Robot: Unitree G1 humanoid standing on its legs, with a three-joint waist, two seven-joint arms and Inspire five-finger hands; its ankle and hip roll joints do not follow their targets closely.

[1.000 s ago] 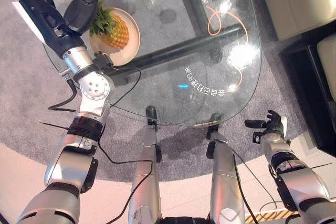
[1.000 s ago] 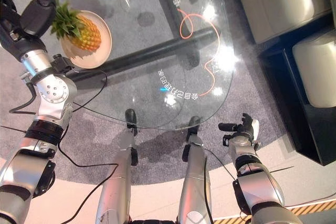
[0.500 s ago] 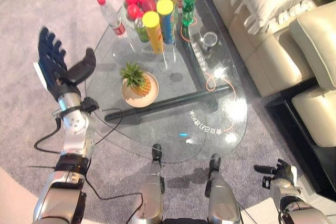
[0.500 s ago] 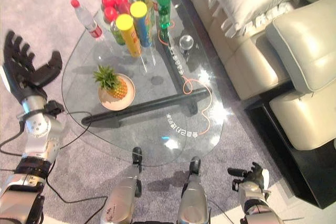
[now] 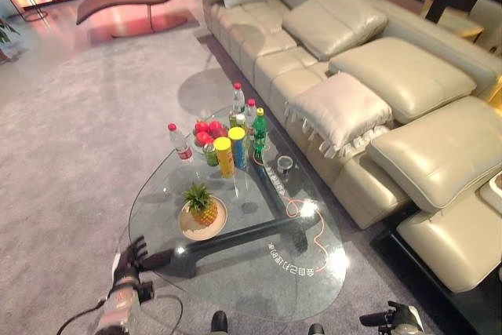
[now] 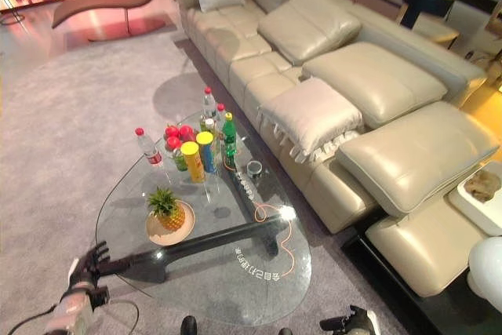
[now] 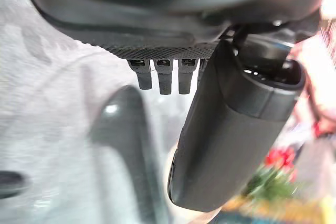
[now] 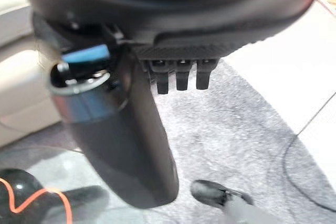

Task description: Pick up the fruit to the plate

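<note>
The left hand [image 5: 133,255] has dropped back off the glass table [image 5: 306,292], fingers straight and empty like the right hand's [image 5: 396,320], while the pineapple [image 5: 203,206], heavy, stiff and prickly, best gripped round its body, stands on the plate [image 5: 188,229] at the left hand's one o'clock.

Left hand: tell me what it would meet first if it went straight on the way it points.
Probably the glass table: the open left hand points at its near edge, with the pineapple on its plate further along. Depth is uncertain.

one pineapple [image 5: 203,206], one plate [image 5: 188,228], two tubes [image 5: 225,158]
</note>
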